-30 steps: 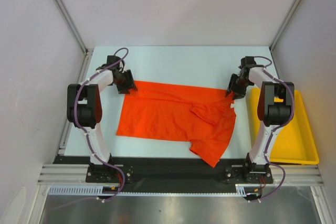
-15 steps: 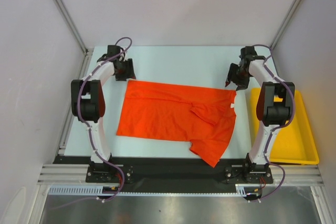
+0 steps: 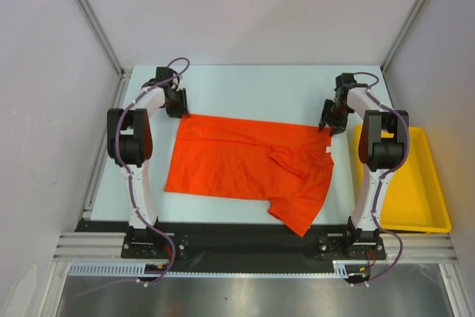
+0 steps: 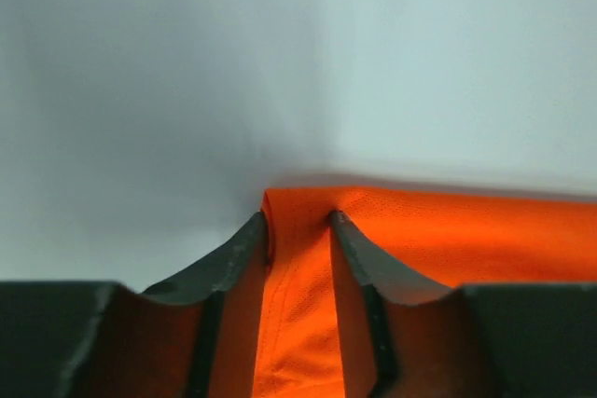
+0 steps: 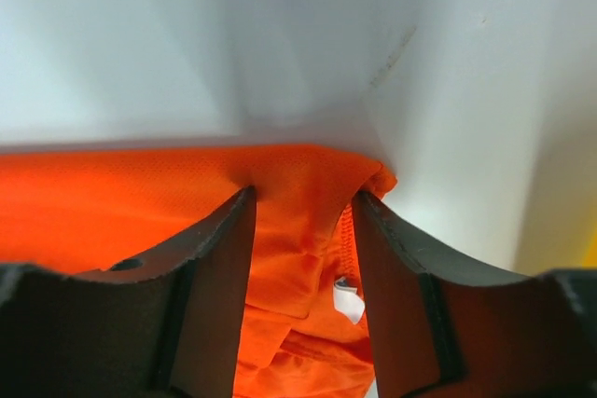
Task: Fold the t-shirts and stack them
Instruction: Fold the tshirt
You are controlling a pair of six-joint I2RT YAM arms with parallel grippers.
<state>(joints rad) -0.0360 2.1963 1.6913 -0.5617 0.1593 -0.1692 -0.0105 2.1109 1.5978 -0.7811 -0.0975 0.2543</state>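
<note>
The orange-red t-shirt (image 3: 249,165) lies spread flat on the pale table, with one sleeve (image 3: 297,217) hanging toward the near edge. My left gripper (image 3: 178,109) stands at its far left corner. In the left wrist view the left gripper (image 4: 298,221) is open, its fingers straddling that corner of the t-shirt (image 4: 298,323). My right gripper (image 3: 327,122) is at the far right corner. It too is open (image 5: 303,195), with the hem of the t-shirt (image 5: 289,230) and a white label (image 5: 348,303) lying between its fingers.
A yellow tray (image 3: 434,206) sits at the right side of the table, beside the right arm. White walls and metal posts close in the table at the back and both sides. The arm bases stand on a black rail at the near edge.
Half a second ago both grippers had lifted back from the shirt's far corners. They have now come down onto those corners again, the left one's jaws narrower. The shirt has not moved.
</note>
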